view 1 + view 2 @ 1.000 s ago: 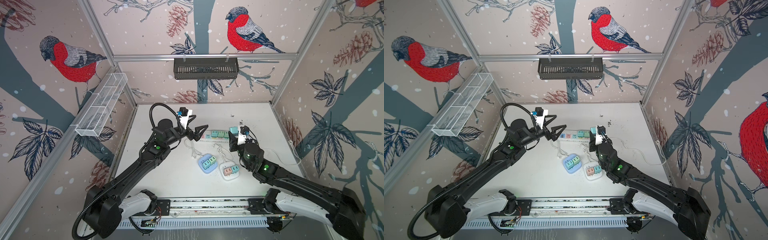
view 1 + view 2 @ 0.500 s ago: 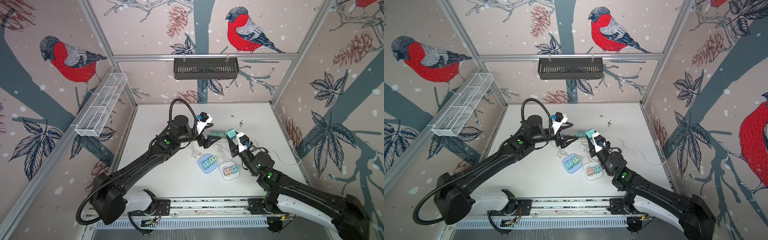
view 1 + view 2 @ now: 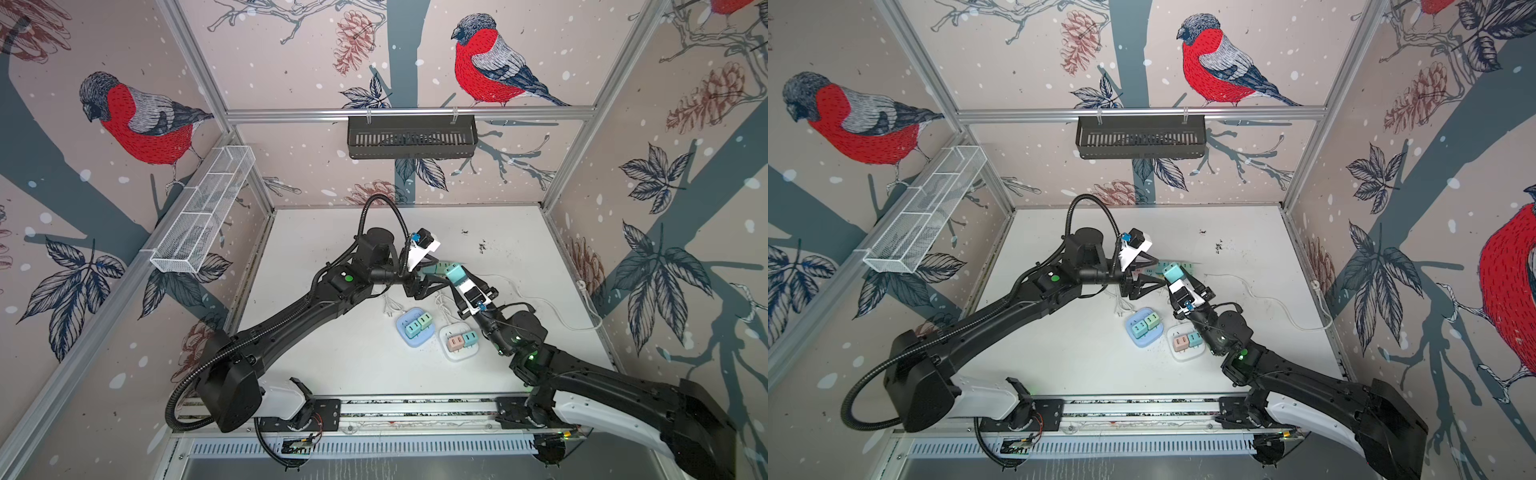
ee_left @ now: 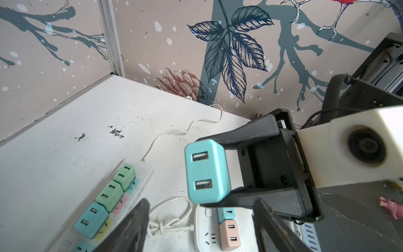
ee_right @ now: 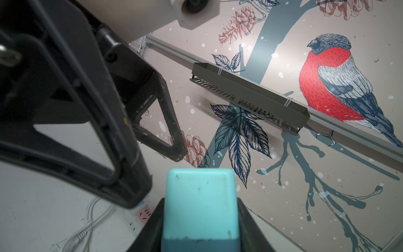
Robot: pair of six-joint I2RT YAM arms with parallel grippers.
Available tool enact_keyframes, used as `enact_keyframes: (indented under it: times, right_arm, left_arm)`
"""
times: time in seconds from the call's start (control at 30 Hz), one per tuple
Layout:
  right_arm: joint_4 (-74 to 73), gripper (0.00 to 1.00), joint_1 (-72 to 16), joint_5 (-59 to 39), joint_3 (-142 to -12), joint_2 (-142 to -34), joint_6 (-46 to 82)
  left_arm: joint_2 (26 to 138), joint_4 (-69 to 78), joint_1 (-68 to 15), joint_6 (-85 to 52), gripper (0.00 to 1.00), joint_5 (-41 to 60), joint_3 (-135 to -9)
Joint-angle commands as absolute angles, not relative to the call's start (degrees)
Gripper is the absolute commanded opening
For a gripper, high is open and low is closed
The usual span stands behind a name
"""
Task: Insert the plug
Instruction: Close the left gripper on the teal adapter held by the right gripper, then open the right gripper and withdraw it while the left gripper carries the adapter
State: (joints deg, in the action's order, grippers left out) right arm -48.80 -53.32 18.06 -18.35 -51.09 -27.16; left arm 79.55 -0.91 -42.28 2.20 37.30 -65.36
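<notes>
Two grippers meet above the middle of the desk (image 3: 332, 232), a little toward its far edge. The left gripper (image 3: 442, 273) has its fingers apart, near the plug; I see no contact. The plug (image 4: 206, 172), a turquoise charger cube, hangs in the air just over the strip (image 4: 146, 172). The right gripper (image 3: 461, 284) is clamped on two of its flat sides. Its USB face looks toward the left gripper, and the prongs are hidden.

I judge the plug light and stiff, with smooth plastic that can slip or turn in the grip. It is best to hold it on two opposite flat sides, near the USB end. That keeps the prong end free for pushing straight into a socket.
</notes>
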Motion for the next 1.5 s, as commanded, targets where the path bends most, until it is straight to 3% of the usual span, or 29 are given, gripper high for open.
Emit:
enact_keyframes:
  times: [0.0,0.63,0.83,1.0,1.03,1.07,1.13,1.27,1.3,1.47]
  right_arm:
    - [-53.2,0.01,-53.5,17.1,-19.2,-52.3,-29.4]
    - [-56.1,0.01,-54.5,15.6,-20.9,-57.3,-30.3]
    - [-55.6,0.01,-55.2,15.3,-21.5,-58.2,-30.7]
    - [-55.2,0.02,-55.6,15.8,-21.4,-58.1,-31.0]
    - [-55.1,0.09,-55.6,15.8,-21.3,-57.9,-31.0]
    - [-55.3,0.22,-55.7,15.8,-21.1,-57.8,-30.9]
    - [-55.8,0.47,-55.6,15.6,-20.1,-57.1,-30.7]
    - [-56.0,0.81,-55.2,17.0,-18.2,-54.6,-28.2]
    - [-54.8,0.98,-54.6,17.4,-18.2,-53.6,-26.6]
    - [-47.2,1.00,-50.8,15.0,-17.4,-47.2,-19.5]
  left_arm:
    - [80.4,-2.5,-42.8,3.8,0.70,38.4,-66.7]
    - [82.0,-4.4,-43.7,5.1,0.51,38.7,-68.4]
    - [82.7,-4.8,-43.7,5.6,0.33,38.8,-68.9]
    - [83.0,-4.4,-43.7,6.0,0.09,38.3,-69.2]
    - [83.0,-4.1,-43.7,6.1,0.04,38.0,-69.2]
    - [83.0,-3.8,-43.7,6.3,0.00,37.7,-69.1]
    - [83.1,-3.3,-43.7,6.4,0.00,34.9,-69.0]
    - [82.5,-2.5,-43.6,7.7,0.00,26.9,-68.2]
    - [82.1,-2.3,-43.6,8.2,0.00,24.7,-68.0]
    - [77.8,6.7,-43.6,19.5,0.00,24.1,-59.3]
